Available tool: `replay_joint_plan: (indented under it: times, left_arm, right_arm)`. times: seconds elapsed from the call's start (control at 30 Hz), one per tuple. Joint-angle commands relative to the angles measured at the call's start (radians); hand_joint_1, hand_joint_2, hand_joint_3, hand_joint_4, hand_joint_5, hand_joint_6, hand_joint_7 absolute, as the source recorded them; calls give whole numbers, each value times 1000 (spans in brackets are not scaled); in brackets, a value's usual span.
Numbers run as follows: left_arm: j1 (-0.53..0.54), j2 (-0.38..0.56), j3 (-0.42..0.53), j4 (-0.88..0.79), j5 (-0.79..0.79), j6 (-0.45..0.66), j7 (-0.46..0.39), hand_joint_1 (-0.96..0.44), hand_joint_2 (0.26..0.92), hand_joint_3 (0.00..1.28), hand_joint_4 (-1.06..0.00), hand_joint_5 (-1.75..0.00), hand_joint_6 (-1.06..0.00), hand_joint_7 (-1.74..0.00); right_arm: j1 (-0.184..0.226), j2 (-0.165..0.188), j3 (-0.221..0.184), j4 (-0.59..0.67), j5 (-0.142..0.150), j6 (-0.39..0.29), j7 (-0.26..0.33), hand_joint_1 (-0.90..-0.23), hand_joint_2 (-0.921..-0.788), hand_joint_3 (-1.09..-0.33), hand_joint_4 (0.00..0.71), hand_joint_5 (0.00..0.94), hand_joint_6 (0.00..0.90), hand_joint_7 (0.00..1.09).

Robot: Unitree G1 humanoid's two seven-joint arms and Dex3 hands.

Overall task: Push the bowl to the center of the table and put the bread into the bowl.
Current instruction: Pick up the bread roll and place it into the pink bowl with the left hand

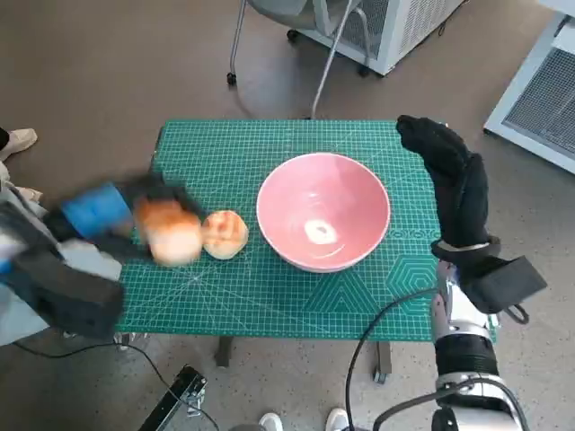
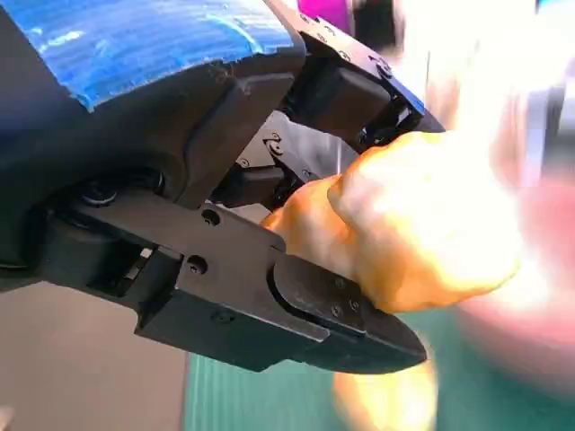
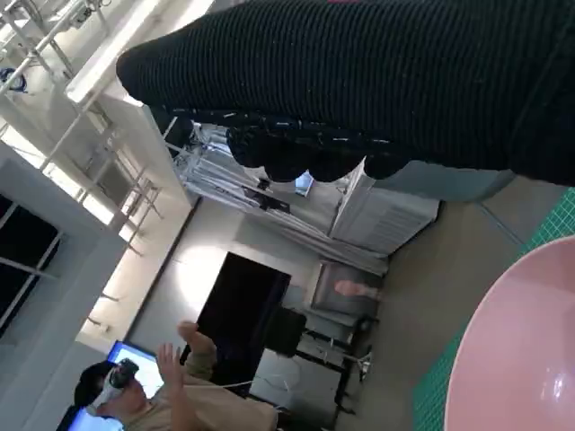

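Bread (image 1: 168,232) is in my left hand (image 1: 117,215), gripped between the black fingers (image 2: 341,319) and lifted over the left part of the table (image 1: 225,144). The head view smears both hand and roll, but my left wrist view shows the fingers closed round the golden crust (image 2: 422,224) from both sides. A second bread roll (image 1: 224,233) lies on the green mat just beside the held one, between it and the bowl (image 1: 323,211), close to the bowl's left rim without touching it that I can see.

I see the pink bowl upright near the middle of the table, a little toward the right edge, with nothing in it but a bright glare spot on the bottom.

My right hand (image 1: 449,175) in the knitted glove hangs over the table's right edge, close beside the bowl's right rim. It holds nothing; I cannot tell from these pictures how far its fingers are spread. My right wrist view catches the bowl's rim (image 3: 521,332) and, far off, a seated person (image 3: 153,395) with a raised hand.
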Motion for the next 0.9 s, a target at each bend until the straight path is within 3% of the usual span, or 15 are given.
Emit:
replay_joint_plan:
  times: [0.03, 0.13, 0.33, 0.43, 0.6, 0.9]
  left_arm:
    - [-62, -59, -4, -73, 15, 44, 28, 2, 920, 56, -563, -1313, -782, -980]
    - [-100, -106, -28, -101, 61, 54, 63, 2, 920, 57, -557, -1290, -785, -1006]
    - [-168, -226, -114, -26, 137, -38, 169, 1, 911, 31, -612, -1177, -826, -1015]
    - [-210, -292, -165, 86, 171, -99, 233, 1, 909, 28, -622, -1155, -833, -1016]
    - [-260, -392, -241, 257, 251, -150, 342, 0, 919, 81, -560, -1205, -733, -1144]
    - [-344, -551, -400, 546, 412, -145, 494, 0, 920, 113, -518, -1303, -693, -1139]
  right_arm:
    - [13, -2, -4, 15, 1, 14, 3, -557, -921, -772, 370, 11, 31, 804]
    - [11, 0, -4, 16, 0, 12, 3, -561, -921, -772, 370, 11, 31, 804]
    - [10, 3, -3, 20, 2, 7, 8, -563, -921, -771, 370, 11, 30, 806]
    - [9, 3, -5, 28, 4, 4, 11, -563, -921, -771, 370, 11, 30, 806]
    - [7, 1, -7, 40, 2, -3, 12, -551, -921, -772, 370, 11, 31, 806]
    - [22, 0, -6, 35, -9, -16, 3, -541, -921, -777, 371, 11, 33, 802]
